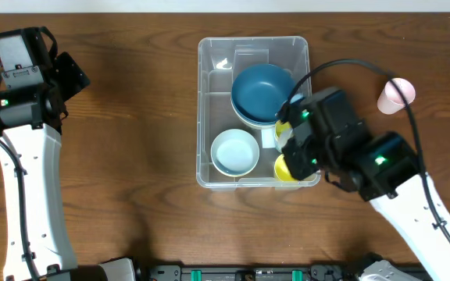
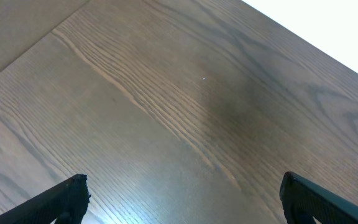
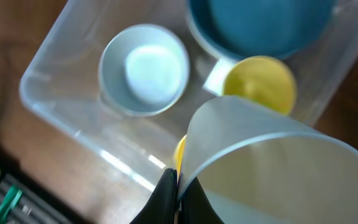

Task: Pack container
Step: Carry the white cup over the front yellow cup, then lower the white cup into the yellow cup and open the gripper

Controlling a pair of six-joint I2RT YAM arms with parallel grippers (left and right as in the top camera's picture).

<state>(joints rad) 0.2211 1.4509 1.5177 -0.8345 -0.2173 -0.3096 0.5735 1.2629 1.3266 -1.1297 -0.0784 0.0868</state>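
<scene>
At the centre of the overhead frame, the container is sitting on the wooden table. It is holding a dark blue bowl at its upper right and a light blue bowl at its lower left. The right arm is covering the container's lower right corner there, so only slivers of yellow are showing beside it. In the right wrist view, the right gripper is pinching the wall of a pale cup at the bottom edge. The cup is blurred, filling the lower right and running off the frame. Above it a yellow cup is standing beside the white label. A second yellow edge is peeking out at the pale cup's left, too hidden to name. A pink cup is resting on the table at the right of the overhead frame, apart from the container. In the left wrist view, the left gripper is hanging over the wood with its fingers spread wide, only their tips showing in the bottom corners.
</scene>
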